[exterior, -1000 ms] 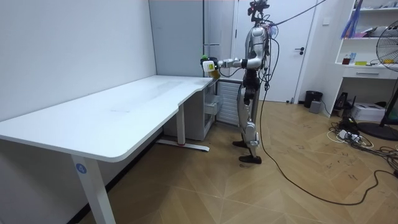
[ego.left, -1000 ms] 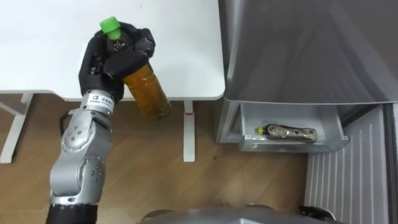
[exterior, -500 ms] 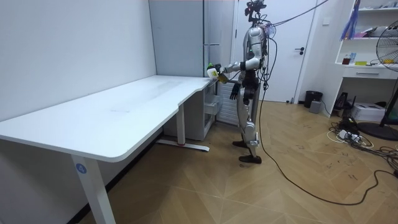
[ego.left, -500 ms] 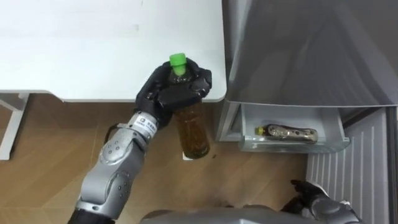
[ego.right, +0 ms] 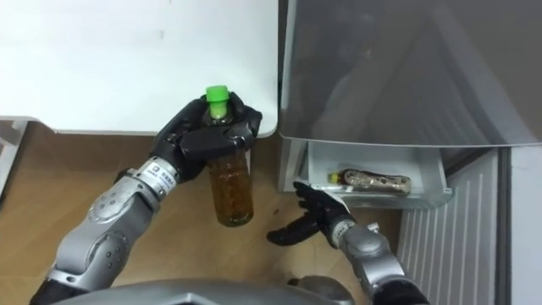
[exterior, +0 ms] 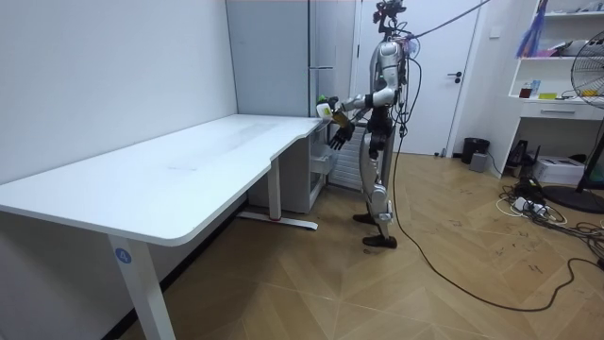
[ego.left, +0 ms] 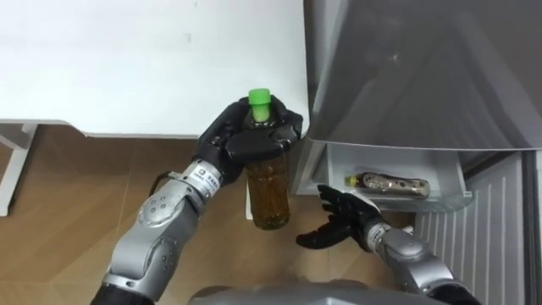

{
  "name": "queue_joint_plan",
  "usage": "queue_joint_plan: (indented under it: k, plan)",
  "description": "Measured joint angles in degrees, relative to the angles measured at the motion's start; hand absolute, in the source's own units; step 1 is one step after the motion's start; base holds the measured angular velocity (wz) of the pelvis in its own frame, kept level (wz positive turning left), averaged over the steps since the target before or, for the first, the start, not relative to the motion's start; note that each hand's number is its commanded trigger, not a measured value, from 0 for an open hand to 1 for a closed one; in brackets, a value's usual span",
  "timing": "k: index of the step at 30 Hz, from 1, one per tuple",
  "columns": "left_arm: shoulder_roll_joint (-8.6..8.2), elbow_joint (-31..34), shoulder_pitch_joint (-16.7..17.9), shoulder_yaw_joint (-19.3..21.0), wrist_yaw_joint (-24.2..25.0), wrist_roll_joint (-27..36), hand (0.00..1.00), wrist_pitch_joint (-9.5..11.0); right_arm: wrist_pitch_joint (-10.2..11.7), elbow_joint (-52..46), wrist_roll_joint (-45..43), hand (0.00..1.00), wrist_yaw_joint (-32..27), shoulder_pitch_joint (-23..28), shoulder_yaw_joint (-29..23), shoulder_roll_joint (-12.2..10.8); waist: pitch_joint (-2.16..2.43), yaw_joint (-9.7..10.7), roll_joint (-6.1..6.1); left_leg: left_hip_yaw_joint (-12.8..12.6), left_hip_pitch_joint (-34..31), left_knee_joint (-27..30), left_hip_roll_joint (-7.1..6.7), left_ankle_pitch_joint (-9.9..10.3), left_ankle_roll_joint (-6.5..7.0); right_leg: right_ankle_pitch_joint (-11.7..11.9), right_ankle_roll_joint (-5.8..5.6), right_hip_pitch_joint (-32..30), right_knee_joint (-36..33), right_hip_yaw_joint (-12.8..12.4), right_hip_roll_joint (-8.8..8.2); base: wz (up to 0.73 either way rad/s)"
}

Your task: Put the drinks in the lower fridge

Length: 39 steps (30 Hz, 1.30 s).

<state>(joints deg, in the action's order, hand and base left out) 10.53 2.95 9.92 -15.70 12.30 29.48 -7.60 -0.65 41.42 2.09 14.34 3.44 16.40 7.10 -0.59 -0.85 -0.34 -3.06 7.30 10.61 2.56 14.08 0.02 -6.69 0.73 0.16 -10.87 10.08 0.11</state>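
Note:
An amber drink bottle (ego.left: 268,186) with a green cap (ego.left: 259,97) hangs upright in my left hand (ego.left: 246,135), whose fingers curl round its neck, just off the corner of the white desk (ego.left: 127,59). My right hand (ego.left: 343,217) rises from below with its fingers spread and empty, beside the bottle's base. To the right the lower fridge drawer (ego.left: 394,199) stands pulled out, with another bottle (ego.left: 389,182) lying on its side in it. In the room view I stand between the desk end and the grey fridge (exterior: 283,57), holding the bottle (exterior: 325,110) out.
The grey fridge top (ego.left: 415,68) juts out over the open drawer. A white desk leg (ego.left: 10,182) stands at the left over the wooden floor (ego.left: 76,203). In the room view a fan (exterior: 590,66) and a shelf (exterior: 557,57) stand far off.
My left hand has carried the bottle a little further right, towards the fridge drawer. My right hand has come up into view beside the bottle's base.

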Motion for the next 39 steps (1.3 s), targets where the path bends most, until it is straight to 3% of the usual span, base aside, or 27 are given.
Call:
queue_joint_plan:
  k: [4, 8, 15, 23, 26, 39]
  plan:
    - [0.69, -0.8, 0.0, -0.1, 1.0, -0.1, 1.00, 1.6, 0.2, -4.7, 0.0, 0.00, 2.7, 0.0, 0.5, 0.0, -0.23, 0.5, 0.38, -0.1, 0.3, -0.1, -0.05, 0.0, 0.00, 0.0, 0.02, -0.3, -0.7, -0.4, 0.00, -0.03]
    - [1.56, -1.7, 0.0, -0.3, 1.5, -0.1, 1.00, 1.6, 0.5, -7.5, 0.1, 0.00, 4.6, 0.0, 0.5, 0.1, -0.26, 0.8, 0.39, -0.1, 0.2, -0.2, -0.10, 0.0, 0.00, 0.0, 0.03, -0.6, -1.0, -0.5, -0.07, -0.01]
    - [1.31, -2.4, 0.0, -0.3, 2.0, -0.1, 1.00, 1.6, 0.5, -13.7, 0.2, 0.00, 10.4, 0.5, 2.8, 0.2, -0.25, 0.6, 0.34, -0.1, 0.2, -0.2, -0.16, 0.0, 0.01, 0.0, 0.06, -1.2, -1.9, -1.3, 0.00, -0.02]
    - [1.30, -1.6, 0.0, -0.5, 2.0, -0.3, 1.00, 1.9, 0.5, -14.1, 4.7, 0.00, 18.0, 0.9, 6.1, 0.3, 0.05, 0.5, -0.58, -1.6, 0.1, 0.1, -0.08, 0.0, 0.01, 0.0, 0.09, -1.3, -1.9, -1.6, -0.06, -0.03]
    - [1.27, -1.4, 0.0, -1.2, 2.3, -0.5, 1.00, 3.3, 0.4, -15.1, 7.2, 0.00, 21.2, 1.2, 8.0, 0.3, -0.08, 0.4, -1.10, -1.6, 0.2, 0.1, -0.11, 0.0, 0.00, 0.0, 0.08, -1.2, -1.8, -1.9, -0.03, -0.01]
    - [1.80, -0.3, 0.0, -3.7, 4.3, -3.3, 1.00, 3.5, -0.8, -14.9, 12.1, 0.00, 27.4, 1.2, 9.2, 2.3, -0.28, 0.4, -1.23, -1.7, 0.0, 0.1, -0.16, 0.0, 0.00, 0.0, 0.07, -1.8, -2.4, -1.5, -0.17, 0.00]
